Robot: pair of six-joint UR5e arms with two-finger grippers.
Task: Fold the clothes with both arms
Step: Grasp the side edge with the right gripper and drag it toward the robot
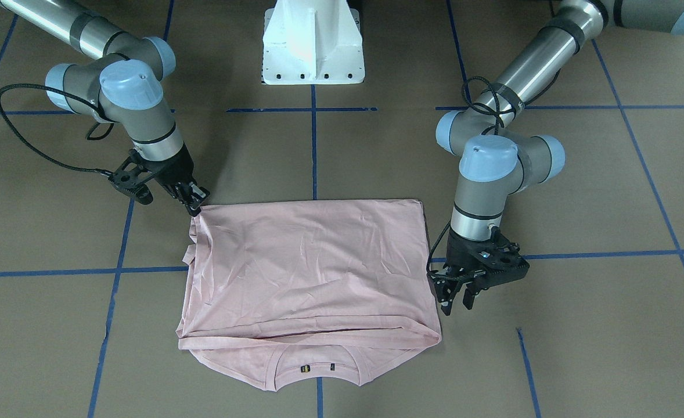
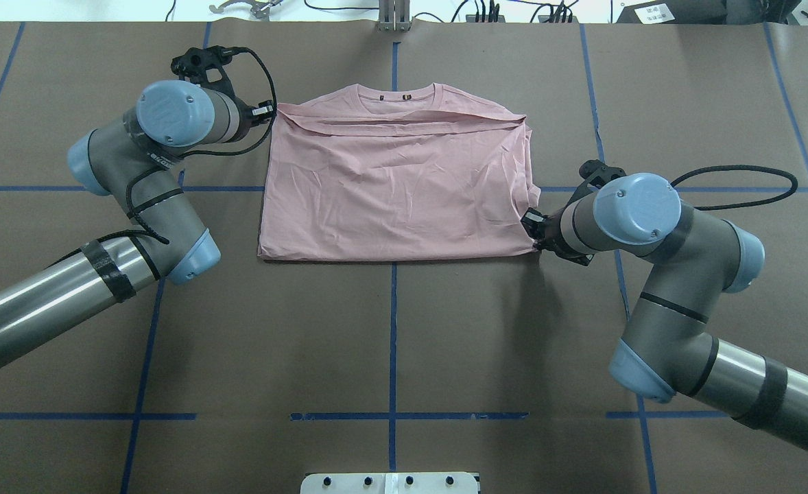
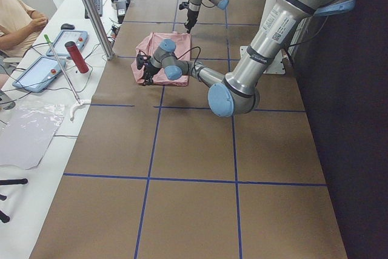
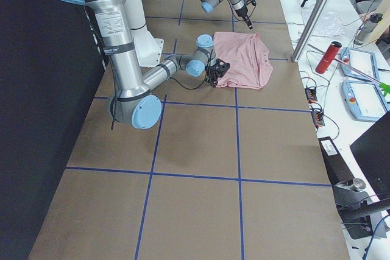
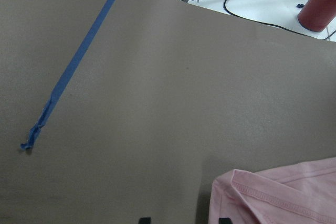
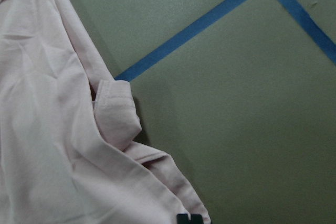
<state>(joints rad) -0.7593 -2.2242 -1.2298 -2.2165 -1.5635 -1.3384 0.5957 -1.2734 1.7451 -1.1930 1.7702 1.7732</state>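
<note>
The pale pink T-shirt (image 1: 313,267) lies folded on the brown table, plain back up, with its collar and small tags (image 1: 319,368) at the far edge. Its drawing is hidden. It also shows in the overhead view (image 2: 397,185). My left gripper (image 1: 457,306) is open and empty, just beside the shirt's far corner (image 5: 273,192); it also shows in the overhead view (image 2: 267,112). My right gripper (image 1: 195,208) is at the shirt's near corner on the other side, its fingertips together on the cloth edge (image 6: 173,192); it also shows in the overhead view (image 2: 531,230).
The white pedestal base (image 1: 313,46) stands at the robot's edge of the table. Blue tape lines (image 2: 394,329) cross the brown surface. Beyond the far edge are a metal post (image 3: 91,10), a red bottle (image 3: 76,56), tablets and a seated person (image 3: 18,22).
</note>
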